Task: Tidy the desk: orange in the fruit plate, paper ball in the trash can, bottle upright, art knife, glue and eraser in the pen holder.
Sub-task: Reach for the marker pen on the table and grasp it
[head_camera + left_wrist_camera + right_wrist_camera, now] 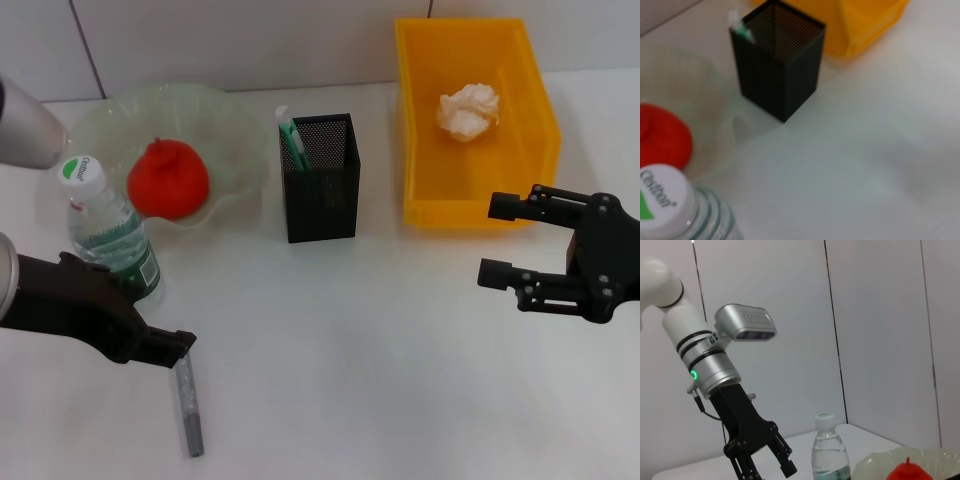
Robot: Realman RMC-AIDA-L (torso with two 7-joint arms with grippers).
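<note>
The left gripper (165,347), a black two-fingered claw on a silver-white arm, reaches low over the near-left part of the white desk (380,340); its fingers hold nothing, with a wide gap showing between them in the right wrist view. Just under its tip lies a slim grey art knife (189,402), flat on the desk, its length running toward the near edge. Right behind the gripper stands a clear plastic water bottle (108,232) with a white cap and green label, upright. Behind that sits a translucent pale-green wavy fruit plate (235,130) holding the red-orange orange (167,179). To the plate's right stands a black mesh square pen holder (320,178) with a green-and-white item (291,139) poking from its left corner. Farther right, an orange-yellow plastic bin (420,120) holds the crumpled white paper ball (468,110).

The right gripper (510,240), black, hovers just in front of the bin's near-right corner, its fingers spread wide and holding nothing.

The desk meets a pale panelled wall (250,40) with dark seams at the back. The broad middle and near-right stretch of the desk, between the two grippers, is bare.
</note>
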